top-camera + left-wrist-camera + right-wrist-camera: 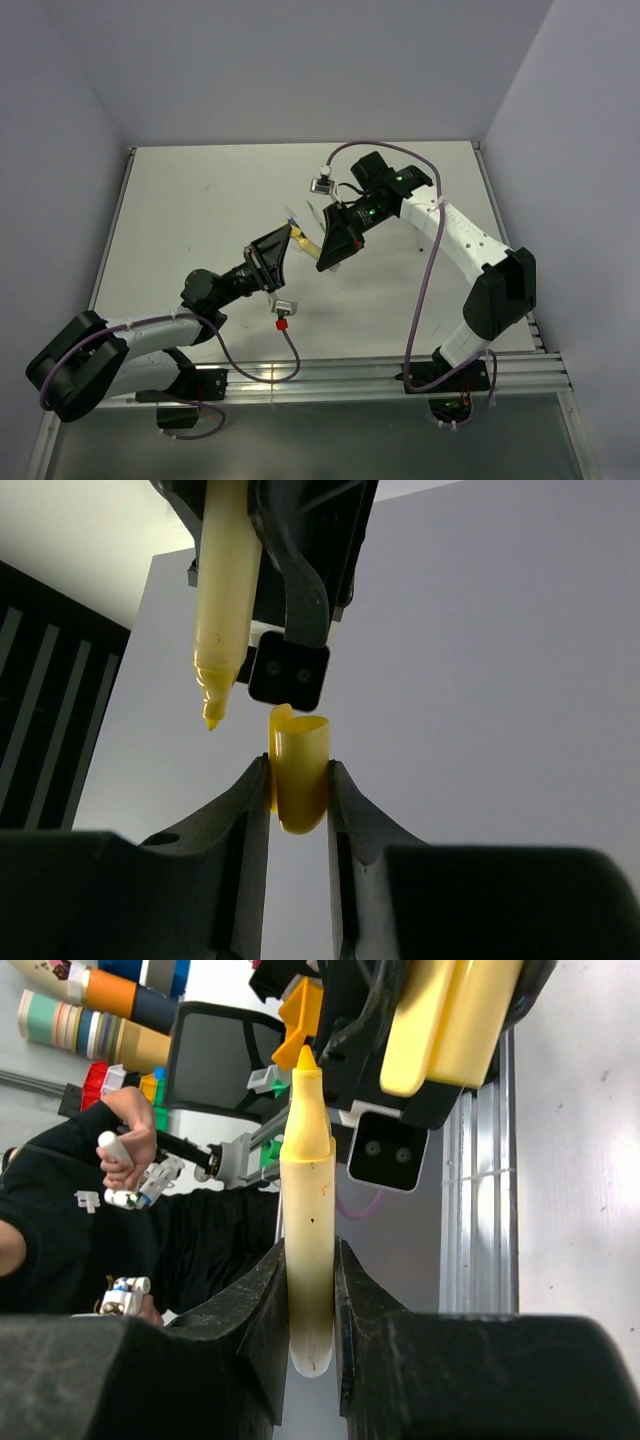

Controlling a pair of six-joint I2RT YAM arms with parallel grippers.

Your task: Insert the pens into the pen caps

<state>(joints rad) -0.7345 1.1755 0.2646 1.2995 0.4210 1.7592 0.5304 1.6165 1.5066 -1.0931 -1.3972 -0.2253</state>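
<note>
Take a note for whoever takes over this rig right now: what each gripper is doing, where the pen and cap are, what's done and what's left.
The left gripper is shut on the yellow cap, open end facing outward.
The right gripper is shut on the yellow pen, tip pointing out.
Both are in the air above the table, facing each other. The pen tip sits beside the cap's mouth, not in it.
Done: pen and cap are in hand.
Left: line up the tip and push it in. I cannot make out a second pen or cap.
</note>
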